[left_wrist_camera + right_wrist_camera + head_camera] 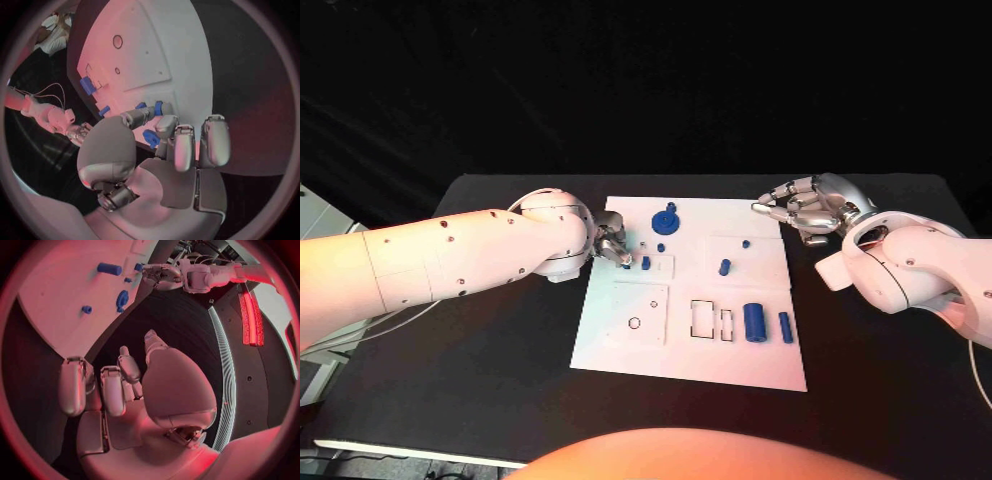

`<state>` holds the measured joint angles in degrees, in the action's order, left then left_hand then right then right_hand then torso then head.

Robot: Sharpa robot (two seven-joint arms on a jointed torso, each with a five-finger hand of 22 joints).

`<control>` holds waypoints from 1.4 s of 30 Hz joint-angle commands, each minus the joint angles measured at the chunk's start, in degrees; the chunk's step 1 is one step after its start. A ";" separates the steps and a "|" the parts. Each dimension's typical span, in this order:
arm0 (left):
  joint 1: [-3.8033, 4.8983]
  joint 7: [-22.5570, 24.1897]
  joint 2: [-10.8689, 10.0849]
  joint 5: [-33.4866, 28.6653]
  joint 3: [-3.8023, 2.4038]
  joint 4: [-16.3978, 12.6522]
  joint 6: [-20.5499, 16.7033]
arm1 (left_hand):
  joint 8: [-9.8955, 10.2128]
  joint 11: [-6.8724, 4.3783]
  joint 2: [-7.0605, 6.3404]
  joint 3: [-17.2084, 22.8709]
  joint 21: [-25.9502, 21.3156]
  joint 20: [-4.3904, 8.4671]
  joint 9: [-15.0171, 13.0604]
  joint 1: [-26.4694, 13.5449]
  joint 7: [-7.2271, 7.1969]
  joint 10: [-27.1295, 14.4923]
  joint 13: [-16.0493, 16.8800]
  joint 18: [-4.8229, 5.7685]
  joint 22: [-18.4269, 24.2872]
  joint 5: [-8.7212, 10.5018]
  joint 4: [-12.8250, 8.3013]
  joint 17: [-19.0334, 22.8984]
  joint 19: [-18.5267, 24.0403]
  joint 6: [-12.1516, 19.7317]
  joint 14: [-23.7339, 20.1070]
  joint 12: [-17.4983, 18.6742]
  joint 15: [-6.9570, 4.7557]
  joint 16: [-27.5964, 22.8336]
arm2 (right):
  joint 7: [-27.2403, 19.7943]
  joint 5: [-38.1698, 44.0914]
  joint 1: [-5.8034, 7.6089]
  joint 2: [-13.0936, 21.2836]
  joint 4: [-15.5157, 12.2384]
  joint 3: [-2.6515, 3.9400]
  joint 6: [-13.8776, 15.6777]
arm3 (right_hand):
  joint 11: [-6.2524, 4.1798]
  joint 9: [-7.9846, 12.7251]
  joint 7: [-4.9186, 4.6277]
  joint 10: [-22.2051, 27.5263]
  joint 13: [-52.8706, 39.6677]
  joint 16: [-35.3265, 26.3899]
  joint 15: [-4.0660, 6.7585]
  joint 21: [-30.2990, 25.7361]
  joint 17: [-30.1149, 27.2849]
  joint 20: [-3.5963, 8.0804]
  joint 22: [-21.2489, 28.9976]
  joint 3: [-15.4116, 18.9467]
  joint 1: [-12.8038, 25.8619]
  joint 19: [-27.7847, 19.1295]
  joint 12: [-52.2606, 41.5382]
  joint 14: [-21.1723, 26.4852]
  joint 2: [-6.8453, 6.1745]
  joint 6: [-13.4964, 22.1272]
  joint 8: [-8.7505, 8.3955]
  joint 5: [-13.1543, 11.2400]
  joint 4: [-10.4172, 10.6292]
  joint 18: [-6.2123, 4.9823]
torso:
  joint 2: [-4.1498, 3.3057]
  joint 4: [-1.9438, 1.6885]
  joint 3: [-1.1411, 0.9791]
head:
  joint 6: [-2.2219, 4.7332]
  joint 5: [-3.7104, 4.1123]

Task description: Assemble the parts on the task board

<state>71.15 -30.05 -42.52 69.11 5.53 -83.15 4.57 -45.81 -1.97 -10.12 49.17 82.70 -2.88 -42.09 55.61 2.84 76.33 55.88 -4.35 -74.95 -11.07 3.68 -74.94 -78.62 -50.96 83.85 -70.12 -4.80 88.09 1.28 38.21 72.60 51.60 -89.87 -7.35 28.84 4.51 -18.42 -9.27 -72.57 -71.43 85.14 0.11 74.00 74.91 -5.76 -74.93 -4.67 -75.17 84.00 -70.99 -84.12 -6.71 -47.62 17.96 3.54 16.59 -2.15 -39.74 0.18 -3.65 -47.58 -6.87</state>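
Both hands at the task board (625,350), left one working a part, right one idle.

White task board lay in the middle of the black table (473,400), nothing else on the table near it. About eight blue parts counted on the board in the head view: a round piece (666,219) near the far edge, several small pegs, a short cylinder (724,267), and a large cylinder (754,322) with a slimmer one (786,327) just beside it. Left hand (612,246) sat at the board's left edge, fingers curled; the left wrist view showed fingertips (164,126) touching a small blue part (158,107), but a real grip couldn't be confirmed. Right hand (805,208) hovered off the board's far right corner, fingers loosely curled, holding nothing.
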 commanded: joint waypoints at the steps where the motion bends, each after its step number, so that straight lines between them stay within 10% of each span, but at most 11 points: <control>1: -0.19 0.23 0.31 -0.96 0.13 0.00 1.27 | -0.06 -0.37 -0.09 -0.55 -0.27 -0.24 0.18 -0.78 -1.38 0.20 0.14 0.84 -1.51 0.43 0.30 -11.32 0.30 -1.31 5.17 -0.23 -0.38 0.21 | -0.46 0.47 -0.04 -0.05 -0.01 0.00 -1.09 | -0.08 0.07 0.10 0.33 0.08 -0.19 -0.14 -0.30 6.76 -0.16 -6.85 0.22 -0.13 0.00 0.08 -3.66 0.12 0.20 0.18 -0.12 0.03 -1.16 | -0.01 0.03 0.00 | -0.01 0.03; 42: -0.22 0.61 -0.69 -3.23 -0.47 0.89 -0.08 | -0.14 0.04 -1.46 -17.60 -1.59 0.06 2.41 -2.26 -0.96 -1.62 -1.46 0.45 -0.03 0.49 11.34 -9.90 1.45 -1.19 4.76 1.22 -0.11 -0.48 | -0.76 0.33 -0.24 0.17 -0.01 -0.01 -1.61 | -0.06 0.10 0.09 0.45 0.26 -0.33 -0.14 -0.70 6.60 -0.14 -6.67 0.78 1.00 -0.08 0.17 -3.62 0.15 0.32 0.28 -0.12 0.12 -1.22 | -0.04 -0.02 0.04 | 0.19 0.47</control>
<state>70.95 -29.99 -43.22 67.25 5.09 -82.02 4.96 -46.14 -1.93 -11.59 31.53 81.09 -2.78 -39.68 52.96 1.89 74.79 54.28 -4.34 -74.76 -10.44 15.17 -74.92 -77.23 -52.27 83.84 -68.83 -4.81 87.72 1.17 38.19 72.42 51.75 -89.82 -7.36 28.27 4.51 -18.37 -9.27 -72.57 -71.19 85.15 0.11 73.48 74.93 -5.76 -74.90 -4.12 -74.64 84.00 -70.99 -84.12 -6.64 -47.62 17.96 3.54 16.68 -3.05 -39.77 0.23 -3.62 -47.45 -6.45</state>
